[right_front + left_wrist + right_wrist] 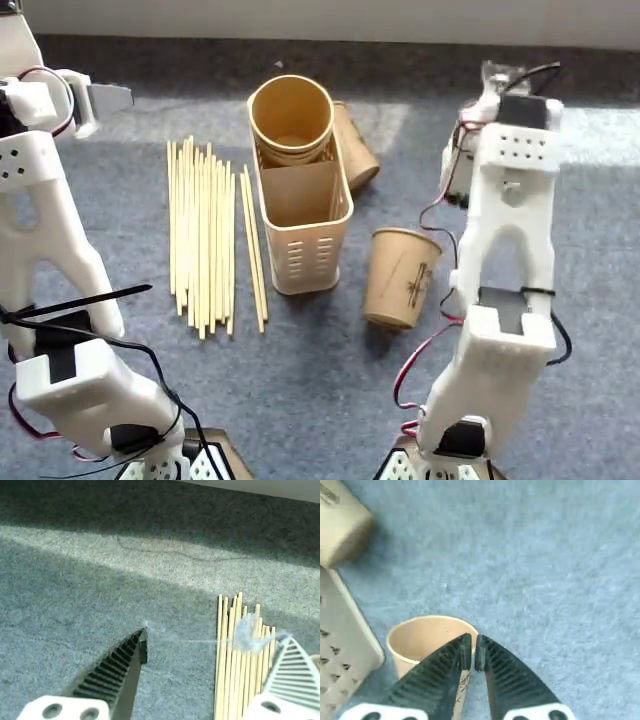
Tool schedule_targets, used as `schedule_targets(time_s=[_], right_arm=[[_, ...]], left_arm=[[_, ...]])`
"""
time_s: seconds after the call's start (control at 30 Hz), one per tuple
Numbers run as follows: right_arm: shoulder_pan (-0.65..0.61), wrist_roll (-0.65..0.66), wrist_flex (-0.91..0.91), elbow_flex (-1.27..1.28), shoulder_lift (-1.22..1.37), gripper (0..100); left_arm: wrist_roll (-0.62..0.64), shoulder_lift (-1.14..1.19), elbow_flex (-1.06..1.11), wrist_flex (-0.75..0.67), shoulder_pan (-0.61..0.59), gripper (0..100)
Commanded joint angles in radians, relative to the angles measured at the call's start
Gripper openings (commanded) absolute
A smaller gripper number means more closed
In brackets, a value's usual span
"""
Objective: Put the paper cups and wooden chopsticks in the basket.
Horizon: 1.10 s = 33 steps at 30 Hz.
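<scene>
The right gripper [472, 652] is seen pressed together, empty, over the standing cup [400, 278] just beside the basket [300, 255]; it must be opened before the rim can be taken. The left gripper [217, 636] is spread by the untouched chopsticks [205, 240]. Beyond, stacked cups [290, 118] are lodged in the basket, and a tipped cup [358, 150] is left behind it.

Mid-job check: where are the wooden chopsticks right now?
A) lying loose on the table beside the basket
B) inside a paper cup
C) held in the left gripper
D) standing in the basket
A: the wooden chopsticks lie flat in a row on the table beside the basket, and the left gripper is open with nothing in it.
</scene>
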Motion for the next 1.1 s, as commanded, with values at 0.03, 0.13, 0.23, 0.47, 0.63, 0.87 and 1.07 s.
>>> schedule_targets(time_s=[0.03,0.13,0.23,0.47,0.63,0.87,1.07], right_arm=[[0.004,0.011,0.016,-0.125,-0.337,0.6],[0.008,0.02,0.016,0.007,-0.409,1.9],[-0.012,0.052,0.015,0.248,-0.39,10.4],[-0.14,-0.043,0.008,0.397,-0.283,25.5],[-0.113,-0.106,0.005,0.242,-0.197,25.5],[-0.117,-0.178,0.013,0.196,-0.002,25.5],[-0.128,-0.307,0.013,0.189,0.159,25.5]], left_arm=[[-0.002,-0.035,-0.004,-0.018,0.019,40],[-0.002,-0.035,-0.004,-0.018,0.019,40],[-0.002,-0.035,-0.004,-0.018,0.019,40],[0.002,-0.033,-0.001,-0.011,0.058,40],[0.0,-0.035,0.068,-0.02,0.062,40],[0.0,-0.036,0.107,-0.087,0.05,40],[0.0,-0.035,0.108,-0.089,0.05,40]])
